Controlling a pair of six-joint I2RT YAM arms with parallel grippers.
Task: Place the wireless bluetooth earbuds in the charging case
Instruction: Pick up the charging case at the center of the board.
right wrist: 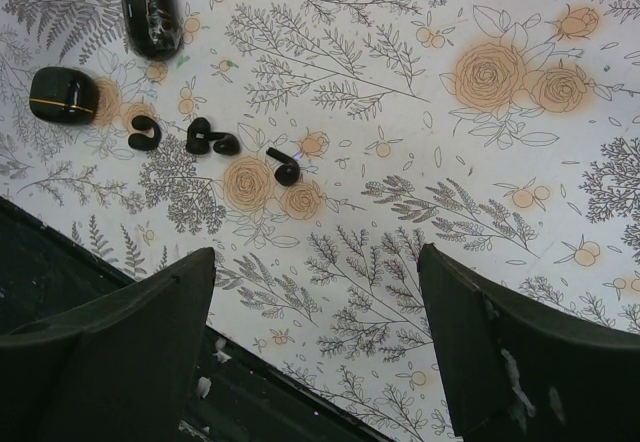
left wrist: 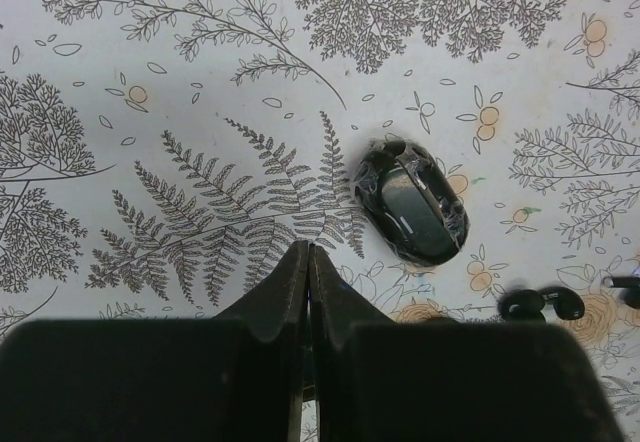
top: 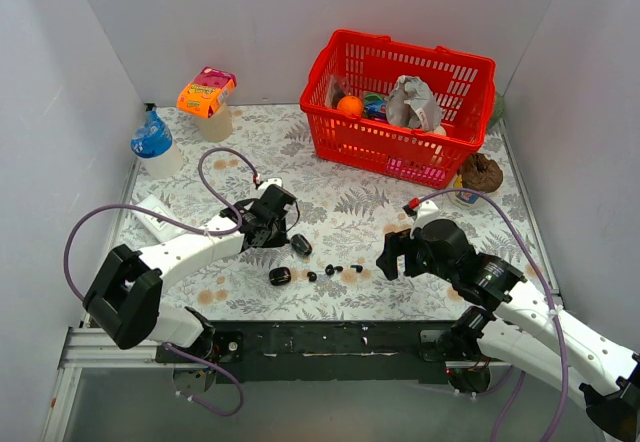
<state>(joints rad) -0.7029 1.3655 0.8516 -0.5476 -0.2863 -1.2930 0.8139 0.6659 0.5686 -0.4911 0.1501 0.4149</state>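
Several tiny black earbuds (top: 335, 269) lie in a row on the floral cloth near the front edge; they also show in the right wrist view (right wrist: 205, 139) and at the left wrist view's lower right (left wrist: 525, 305). A squarish black case with a gold seam (top: 280, 275) (right wrist: 62, 95) lies closed left of them. A larger black oval piece (top: 301, 245) (left wrist: 410, 202) (right wrist: 150, 0) lies just behind. My left gripper (top: 283, 228) (left wrist: 308, 252) is shut and empty, just left of the oval piece. My right gripper (top: 392, 257) (right wrist: 315, 252) is open and empty, right of the earbuds.
A red basket (top: 400, 152) holding an orange ball and other items stands at the back right. A blue-capped bottle (top: 153, 142) and an orange-lidded container (top: 208, 97) stand at the back left. A brown object (top: 481, 171) sits right of the basket. The black front rail (right wrist: 60, 292) runs below.
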